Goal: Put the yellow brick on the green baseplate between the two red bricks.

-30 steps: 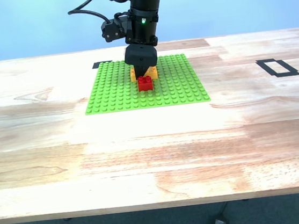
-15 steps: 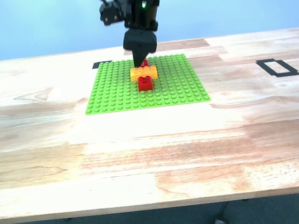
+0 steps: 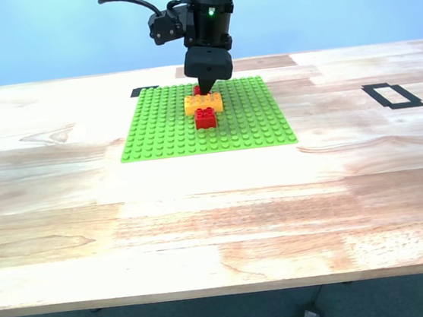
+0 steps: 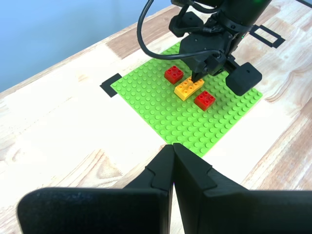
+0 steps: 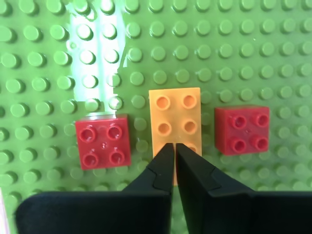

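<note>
The yellow brick [image 3: 204, 103] sits on the green baseplate [image 3: 162, 126] between the two red bricks, one in front [image 3: 206, 118] and one behind [image 3: 198, 90], partly hidden by the gripper. My second gripper [image 3: 208, 90] is shut and empty, its tips just over the yellow brick's far side. In the second wrist view its closed tips [image 5: 174, 146] overlap one end of the yellow brick [image 5: 175, 119], with a red brick on each side [image 5: 103, 141] [image 5: 242, 129]. My first gripper [image 4: 172, 146] is shut and empty, high over the bare table, off the baseplate [image 4: 161, 107].
The wooden table [image 3: 218, 219] spreads wide around the baseplate. A black tape rectangle [image 3: 393, 96] lies at the exterior view's right. A black tape mark [image 3: 144, 91] lies at the baseplate's far left corner.
My second gripper was low around the yellow brick, then rose off it and left it on the plate. It has since come back down with its tips shut.
</note>
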Motion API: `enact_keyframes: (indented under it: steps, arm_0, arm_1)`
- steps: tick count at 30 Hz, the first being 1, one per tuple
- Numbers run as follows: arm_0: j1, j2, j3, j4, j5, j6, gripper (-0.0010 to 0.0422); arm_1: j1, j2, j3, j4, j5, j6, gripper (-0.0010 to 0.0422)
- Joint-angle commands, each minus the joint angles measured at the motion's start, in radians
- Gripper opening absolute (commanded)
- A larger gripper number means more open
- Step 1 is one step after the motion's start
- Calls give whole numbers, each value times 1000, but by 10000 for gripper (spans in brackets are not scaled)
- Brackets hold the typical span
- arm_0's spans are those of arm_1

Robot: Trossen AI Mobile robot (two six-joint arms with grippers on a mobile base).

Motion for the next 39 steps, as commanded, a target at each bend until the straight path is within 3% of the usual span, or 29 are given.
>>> enact_keyframes:
  steps: [1,27,39]
  arm_0:
    - [0,0,0,0,0,0,0]
    - [0,0,0,-19,0,7,0]
    - [0,-21,0,-5,-7,7,0]
  arm_1:
    - [-1,6,0,3,-4,3,19]
    - [8,103,-8,53,-25,16,19]
    - [-51,-193,-21,34,-19,16,19]
